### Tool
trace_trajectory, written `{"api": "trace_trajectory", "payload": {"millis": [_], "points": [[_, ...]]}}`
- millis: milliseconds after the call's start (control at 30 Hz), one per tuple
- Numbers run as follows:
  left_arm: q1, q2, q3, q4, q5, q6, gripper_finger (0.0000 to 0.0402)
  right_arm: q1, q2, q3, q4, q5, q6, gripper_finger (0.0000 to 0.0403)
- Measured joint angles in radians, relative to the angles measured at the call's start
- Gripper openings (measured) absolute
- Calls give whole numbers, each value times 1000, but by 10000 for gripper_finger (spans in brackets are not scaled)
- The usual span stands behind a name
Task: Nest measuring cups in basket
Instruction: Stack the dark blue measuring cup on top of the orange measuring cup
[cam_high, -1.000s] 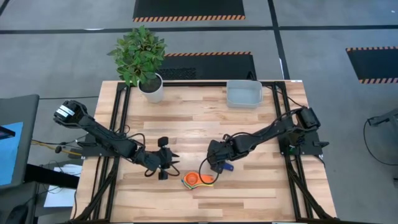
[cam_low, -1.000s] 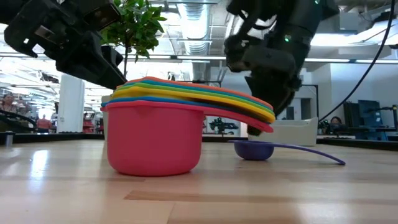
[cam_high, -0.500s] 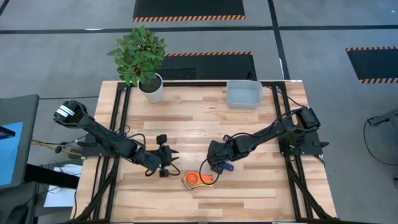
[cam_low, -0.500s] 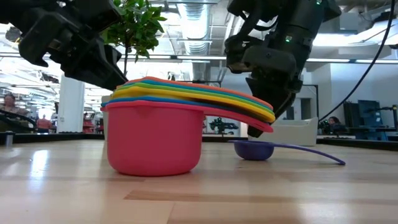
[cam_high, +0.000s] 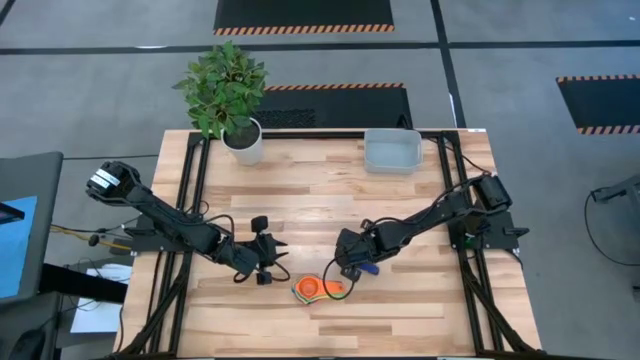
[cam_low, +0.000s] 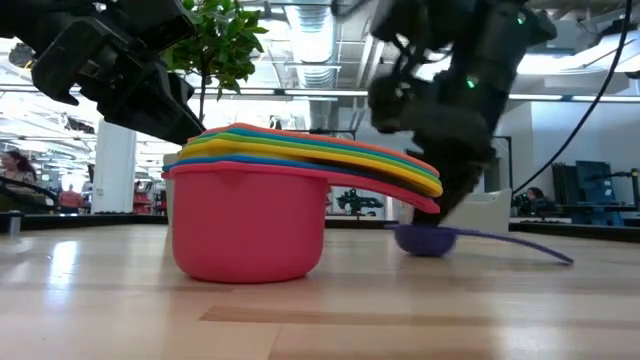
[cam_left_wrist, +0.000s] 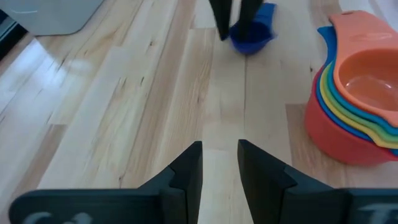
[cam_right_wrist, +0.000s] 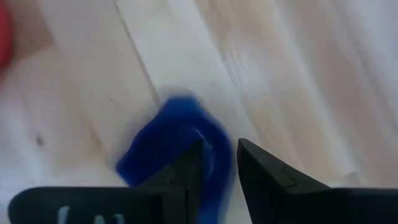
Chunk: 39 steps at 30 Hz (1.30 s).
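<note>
Nearest the low camera: nested stack of cups (cam_low: 250, 215), red one outermost, orange one (cam_left_wrist: 370, 74) on top, six nested as far as the rims show. It stands on the table's (cam_high: 300, 215) near half, between the two arms.

Just beside the stack, on its right-arm side: the dark blue cup (cam_low: 428, 239), the last loose one, sitting upright on the wood with its handle pointing away from the stack.

Right gripper (cam_high: 350, 270) is down on that cup. Right wrist view shows the two fingers (cam_right_wrist: 186, 168) straddling blue plastic, narrow gap, rim between them. Whether they have actually pinched it can't be told; the picture there is smeared.

Step in hand, as a judgement: grab the dark blue cup and drop it into the stack. To do it well: close on the rim wall, not the handle, lift straight up so it clears the overhanging stack handles, then centre over the orange cup before letting go.

Left gripper (cam_left_wrist: 219, 163) hovers low on the stack's other side, fingers slightly apart, holding nothing, idle.

Farthest: the basket (cam_high: 392, 150) at the table's back edge, nothing visible inside, well apart from both grippers and the stack.
</note>
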<state>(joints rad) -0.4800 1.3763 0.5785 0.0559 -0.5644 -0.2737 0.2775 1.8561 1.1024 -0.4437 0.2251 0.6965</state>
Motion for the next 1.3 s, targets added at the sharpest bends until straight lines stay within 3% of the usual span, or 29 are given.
{"api": "trace_trajectory", "payload": {"millis": [200,400,600,867,1000,1100,1300], "points": [[0,0,0,-7,0,0,91,0,15,-1,-7,-12,-5,95],[3,0,0,-5,-1,0,91,0,11,3,-22,-5,-24,15],[3,0,0,-5,-1,0,91,8,-3,65,-117,-12,-52,26],[4,0,0,6,-30,8,91,29,-42,295,-237,-18,-229,10],[5,0,0,7,-27,8,91,29,-36,382,-168,-42,-293,12],[5,0,0,3,-24,7,91,27,-36,387,-46,-100,-338,9],[5,0,0,3,-24,2,91,26,-35,387,15,-116,-368,13]]}}
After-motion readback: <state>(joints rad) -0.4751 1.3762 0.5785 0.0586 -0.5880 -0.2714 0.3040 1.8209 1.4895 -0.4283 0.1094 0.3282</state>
